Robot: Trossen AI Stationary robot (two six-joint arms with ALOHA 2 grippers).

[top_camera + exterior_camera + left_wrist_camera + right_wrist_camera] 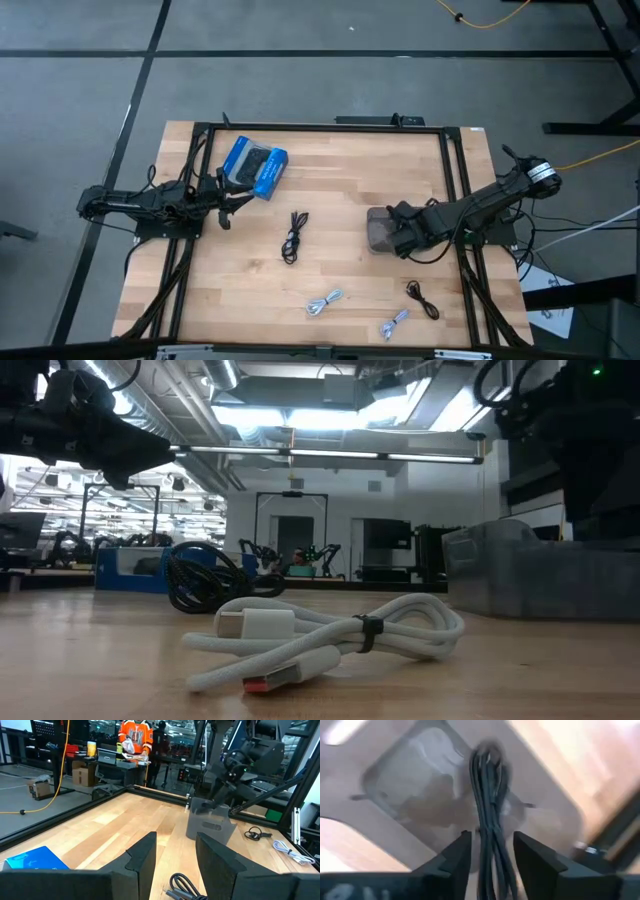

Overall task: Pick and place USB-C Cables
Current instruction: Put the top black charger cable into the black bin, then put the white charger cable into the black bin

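Four USB-C cables lie flat on the wooden table: a black one in the middle, a second black one near the right front, and two white ones by the near edge. One white cable fills the foreground of the low view. A fifth, black cable is in my right gripper, which is over the clear grey tray. My left gripper is open and hovers left of the middle black cable. My right gripper is open around the black cable bundle, with several strands loose between its two fingers. The bundle runs along the fingers and sticks out past their tips over the tray's inside. Whether its free end touches the tray floor cannot be told.
A blue-and-black package lies at the far left of the table, close to my left arm. A black frame borders the tabletop. There is bare wood between the tray and the middle black cable.
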